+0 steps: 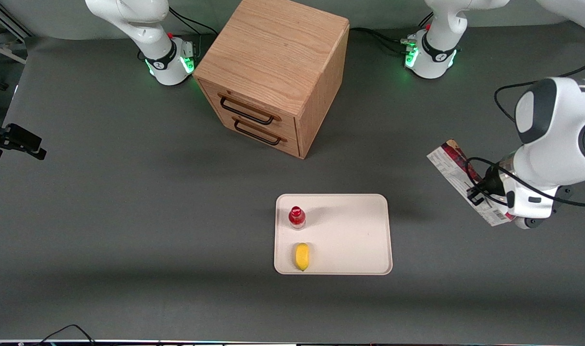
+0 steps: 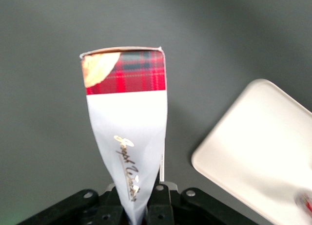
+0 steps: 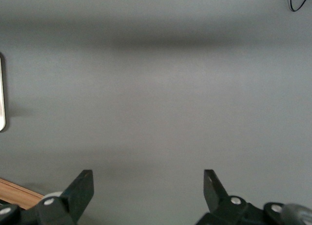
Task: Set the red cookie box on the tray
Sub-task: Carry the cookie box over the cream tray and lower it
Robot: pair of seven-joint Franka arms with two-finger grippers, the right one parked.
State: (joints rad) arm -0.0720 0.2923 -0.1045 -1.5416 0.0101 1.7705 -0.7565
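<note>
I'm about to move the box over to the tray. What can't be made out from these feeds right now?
- Pincer fingertips: front view, hidden under the arm's wrist; left wrist view, cut off by the edge, though it is clamped on the red cookie box.
- Box's lower end: front view, covered by the wrist and cables.
- Tray: left wrist view shows one corner only; the bottle is blurred at the edge.

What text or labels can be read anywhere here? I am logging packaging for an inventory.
Red cookie box, held in the gripper off the tray: gold script on its white part, not legible.
Same box's white back in the front view: fine print and a barcode, too small to read.
Small bottle, lemon, wooden drawer cabinet: no text visible.
</note>
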